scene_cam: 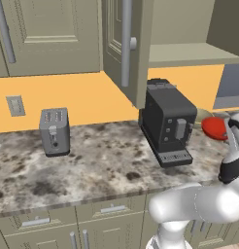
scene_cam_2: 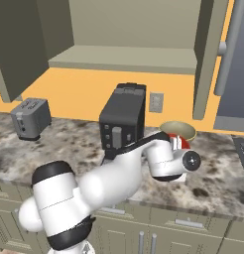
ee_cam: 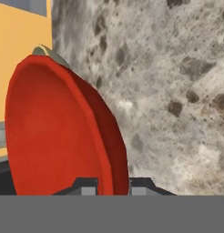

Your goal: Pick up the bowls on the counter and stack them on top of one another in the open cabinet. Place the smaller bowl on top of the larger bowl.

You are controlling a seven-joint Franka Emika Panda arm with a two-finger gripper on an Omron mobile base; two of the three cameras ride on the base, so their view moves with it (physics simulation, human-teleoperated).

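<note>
Gripping the red bowl (ee_cam: 59, 132) by its rim, the fingers (ee_cam: 113, 186) held it clear of the counter (scene_cam: 92, 160) for carrying to the cabinet (scene_cam_2: 124, 58)

A grey toaster (scene_cam: 54, 131) stands well left of a black coffee machine (scene_cam: 168, 124); wall outlet (scene_cam: 15, 105) behind.

The mottled stone counter (scene_cam: 102, 165) spans the frame's middle. On it stand a grey toaster (scene_cam: 54, 131) at left and a black coffee machine (scene_cam: 168, 121) right of centre. The tan bowl (scene_cam_2: 178, 131) rests behind, at right.
</note>
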